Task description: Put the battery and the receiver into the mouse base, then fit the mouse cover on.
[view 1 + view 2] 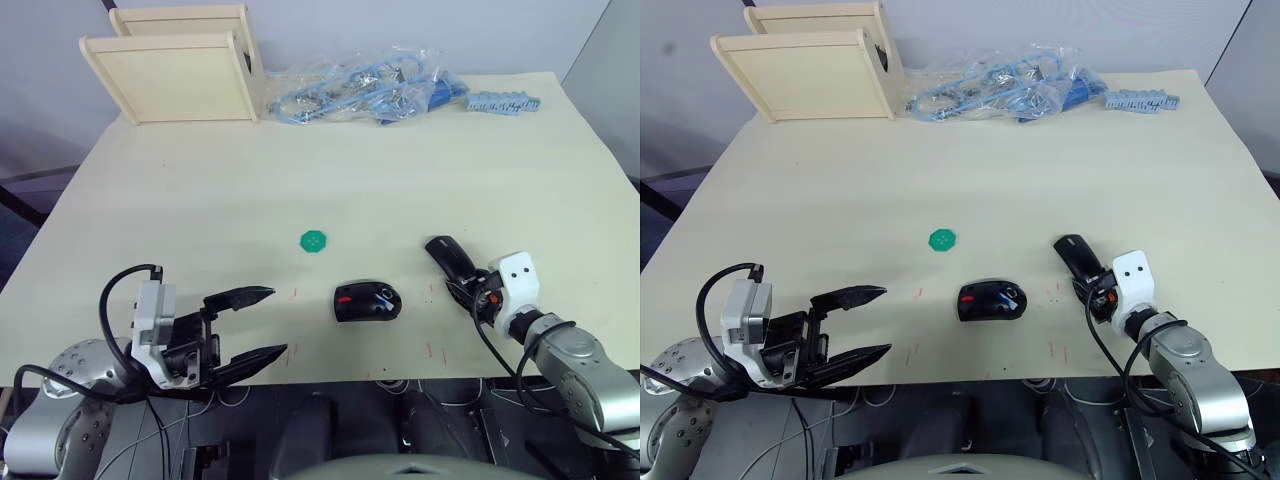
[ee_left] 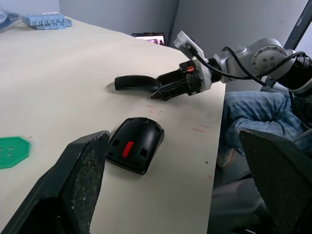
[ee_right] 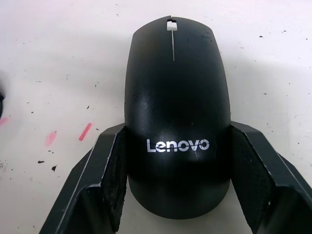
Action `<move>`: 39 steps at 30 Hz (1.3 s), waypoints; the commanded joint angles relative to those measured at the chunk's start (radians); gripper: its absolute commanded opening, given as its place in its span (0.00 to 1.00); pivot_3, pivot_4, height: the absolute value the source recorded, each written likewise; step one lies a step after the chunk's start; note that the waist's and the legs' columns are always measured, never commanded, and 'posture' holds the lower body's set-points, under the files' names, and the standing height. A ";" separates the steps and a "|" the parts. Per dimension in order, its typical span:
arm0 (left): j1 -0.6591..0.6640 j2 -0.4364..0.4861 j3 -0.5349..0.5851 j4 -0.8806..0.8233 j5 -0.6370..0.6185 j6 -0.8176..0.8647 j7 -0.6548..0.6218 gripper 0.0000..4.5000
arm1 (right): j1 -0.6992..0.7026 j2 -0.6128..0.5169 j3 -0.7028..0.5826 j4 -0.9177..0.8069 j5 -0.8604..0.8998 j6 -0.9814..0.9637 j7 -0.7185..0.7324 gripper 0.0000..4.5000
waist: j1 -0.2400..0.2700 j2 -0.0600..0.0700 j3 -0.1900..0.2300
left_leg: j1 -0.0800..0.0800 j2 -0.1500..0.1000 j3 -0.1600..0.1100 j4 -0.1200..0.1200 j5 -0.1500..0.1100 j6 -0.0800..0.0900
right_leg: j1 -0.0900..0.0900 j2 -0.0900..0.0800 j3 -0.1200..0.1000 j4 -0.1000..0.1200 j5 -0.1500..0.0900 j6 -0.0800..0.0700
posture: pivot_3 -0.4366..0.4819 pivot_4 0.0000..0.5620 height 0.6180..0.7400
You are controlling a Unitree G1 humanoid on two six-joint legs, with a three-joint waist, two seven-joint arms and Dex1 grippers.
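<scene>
Black mouse cover (image 3: pixel 176 117) between right claw (image 3: pixel 175 180) fingers.

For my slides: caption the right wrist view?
Right tool straddling the Lenovo mouse cover on the table.

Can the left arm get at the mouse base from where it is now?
Probably yes: the left end effector is open and faces the mouse base across bare table, with nothing between them.
</scene>
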 commanded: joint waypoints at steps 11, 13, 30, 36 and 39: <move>-0.016 0.015 0.000 0.021 -0.008 -0.019 -0.022 1.00 | 0.004 -0.097 -0.065 -0.139 0.131 -0.031 0.193 0.55 | 0.000 0.000 0.000 | 0.000 0.000 0.000 0.000 0.000 0.000 | 0.000 0.000 0.000 0.000 0.000 0.000 | 0.48 0.27 1.00; -0.021 0.021 0.000 0.026 -0.011 -0.015 -0.030 1.00 | -0.013 -0.133 -0.088 -0.161 0.191 -0.012 0.249 0.55 | 0.000 0.000 0.000 | 0.000 0.001 0.000 0.000 0.000 0.000 | 0.000 0.000 0.000 0.000 0.000 0.000 | 0.48 0.27 1.00; -0.042 0.076 0.032 0.077 -0.018 -0.006 -0.081 1.00 | -0.522 -0.463 0.173 -0.053 0.264 0.057 0.653 0.55 | 0.002 0.000 0.005 | -0.001 0.002 -0.001 0.000 0.000 0.000 | -0.001 0.001 -0.002 -0.001 0.001 -0.001 | 0.48 0.27 1.00; -0.030 0.086 0.047 0.081 -0.015 -0.007 -0.083 1.00 | -0.606 -0.450 0.248 -0.057 0.260 0.110 0.660 0.55 | 0.002 0.000 0.006 | -0.006 0.002 -0.002 0.000 0.000 0.000 | -0.005 0.000 -0.003 -0.002 0.001 0.000 | 0.48 0.27 1.00; -0.028 0.092 0.048 0.082 -0.015 -0.008 -0.083 1.00 | -0.659 -0.432 0.294 -0.050 0.265 0.163 0.654 0.55 | 0.000 0.000 0.006 | -0.008 0.002 -0.002 0.001 0.000 0.000 | -0.008 0.000 -0.003 -0.001 0.002 -0.002 | 0.48 0.27 1.00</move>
